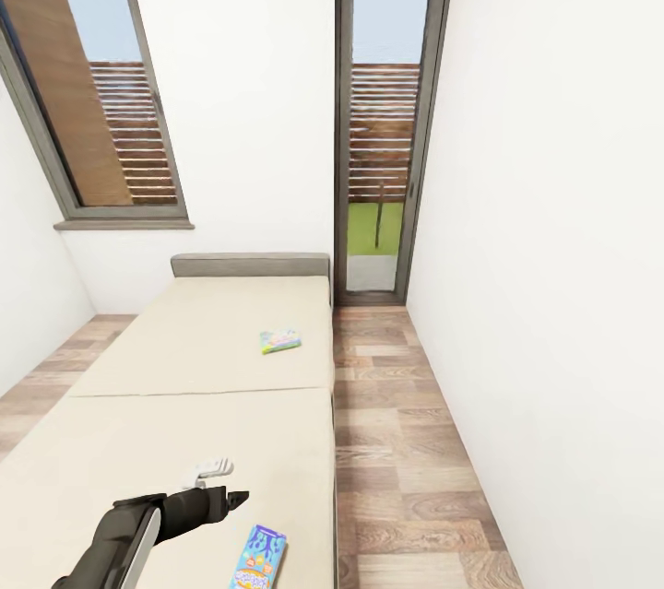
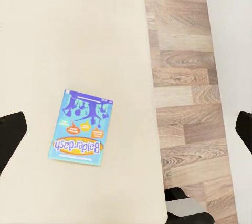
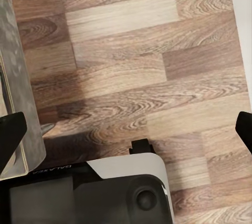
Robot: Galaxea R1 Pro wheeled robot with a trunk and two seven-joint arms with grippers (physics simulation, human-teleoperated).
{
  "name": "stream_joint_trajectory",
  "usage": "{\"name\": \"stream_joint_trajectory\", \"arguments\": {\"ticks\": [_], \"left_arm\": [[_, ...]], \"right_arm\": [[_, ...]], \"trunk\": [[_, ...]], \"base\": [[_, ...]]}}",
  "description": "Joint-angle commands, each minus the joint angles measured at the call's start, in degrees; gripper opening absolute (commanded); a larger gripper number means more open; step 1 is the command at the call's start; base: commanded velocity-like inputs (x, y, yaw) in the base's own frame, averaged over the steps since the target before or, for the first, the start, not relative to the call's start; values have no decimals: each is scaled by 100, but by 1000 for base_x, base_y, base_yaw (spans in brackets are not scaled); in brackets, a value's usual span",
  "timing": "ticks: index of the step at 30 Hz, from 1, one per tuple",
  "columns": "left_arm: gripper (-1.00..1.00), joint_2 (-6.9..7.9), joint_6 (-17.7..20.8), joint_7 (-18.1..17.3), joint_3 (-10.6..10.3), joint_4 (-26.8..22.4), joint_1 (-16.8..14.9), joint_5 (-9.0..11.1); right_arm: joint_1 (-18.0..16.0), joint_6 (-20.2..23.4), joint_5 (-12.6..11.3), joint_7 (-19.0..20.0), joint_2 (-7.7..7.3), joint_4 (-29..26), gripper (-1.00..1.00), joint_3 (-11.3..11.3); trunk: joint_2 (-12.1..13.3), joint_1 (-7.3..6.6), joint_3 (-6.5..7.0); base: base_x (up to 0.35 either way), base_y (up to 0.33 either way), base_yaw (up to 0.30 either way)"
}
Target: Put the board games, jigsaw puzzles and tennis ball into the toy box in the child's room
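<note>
Two board games lie on the beige bed (image 1: 184, 359). A small bluish-green one (image 1: 279, 341) is far up the mattress near its right edge. A blue one (image 1: 258, 558), printed "Balderdash" (image 2: 80, 128), lies close to me by the bed's right edge. My left gripper (image 1: 232, 498) hovers over the mattress just left of the blue box. In its wrist view the gripper (image 2: 128, 125) is open, its fingers (image 2: 10, 135) wide apart, with the box below and between them, nearer one finger. My right gripper (image 3: 126, 129) is open over the wood floor with nothing between its fingers.
A strip of wood-plank floor (image 1: 397, 441) runs between the bed's right side and the white wall (image 1: 553, 248). A grey headboard (image 1: 249, 265) and a tall glass door (image 1: 383, 156) stand at the far end. My own base (image 3: 84, 192) is beside the bed's grey side (image 3: 16, 77).
</note>
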Motion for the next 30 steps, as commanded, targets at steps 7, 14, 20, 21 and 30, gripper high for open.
{"name": "stream_joint_trajectory", "arguments": {"ticks": [7, 14, 20, 21, 30], "left_arm": [[100, -1, 36, -13, 10, -5, -5, -2], [100, -1, 38, 2, 10, -5, -5, -6], [100, -7, 44, 30, -12, 24, -5, -21], [100, -13, 44, 50, -41, 33, -5, -21], [100, -498, -14, 968, -151, 366, -378, -20]], "right_arm": [[-2, 26, -51, -18, 0, -14, 100, -11], [-2, 21, -51, -18, -1, -35, 100, -11], [-2, 21, -58, -18, 3, -46, 100, -11], [-2, 23, -58, -18, 2, -47, 100, -11], [-2, 60, -60, -18, 6, -41, 100, -19]], "trunk": [[-13, 4, -13], [-13, 4, -13], [-13, 4, -13], [-13, 4, -13], [-13, 4, -48]], "base": [[1, 0, 0], [0, 0, 0], [0, 0, 0], [0, 0, 0], [0, 0, 0]]}}
